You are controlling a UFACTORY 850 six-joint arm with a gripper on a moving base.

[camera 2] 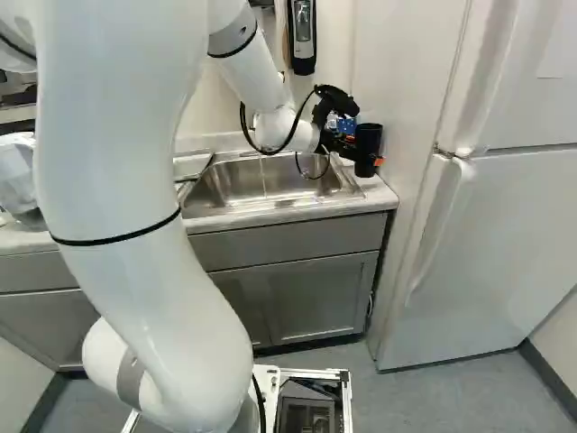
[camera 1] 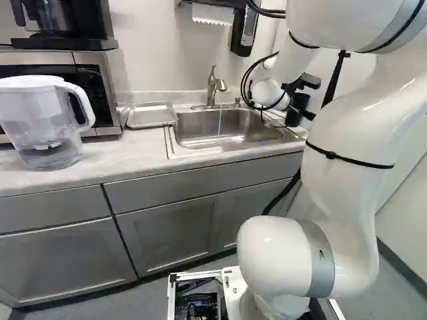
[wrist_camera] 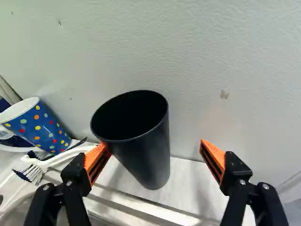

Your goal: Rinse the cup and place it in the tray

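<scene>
At 11 o'clock from your base is the metal tray (camera 1: 151,115). At 12 is the sink (camera 1: 193,133), and the tap (camera 1: 212,87) seems to run thinly. At 1 o'clock the black cup (wrist_camera: 150,157) stands on the counter (wrist_camera: 188,181). Your gripper (wrist_camera: 154,143) has its fingers wide apart, with the cup nearer one. This looks like the picking-up step: center the cup, close gently, then lift it toward the water.

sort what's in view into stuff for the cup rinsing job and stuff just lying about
For the job:
- black cup, probably the one to rinse
- faucet
- sink
- tray
- hand, open

Just lying about:
- polka-dot cup
- dish brush
- filter pitcher
- microwave
</scene>
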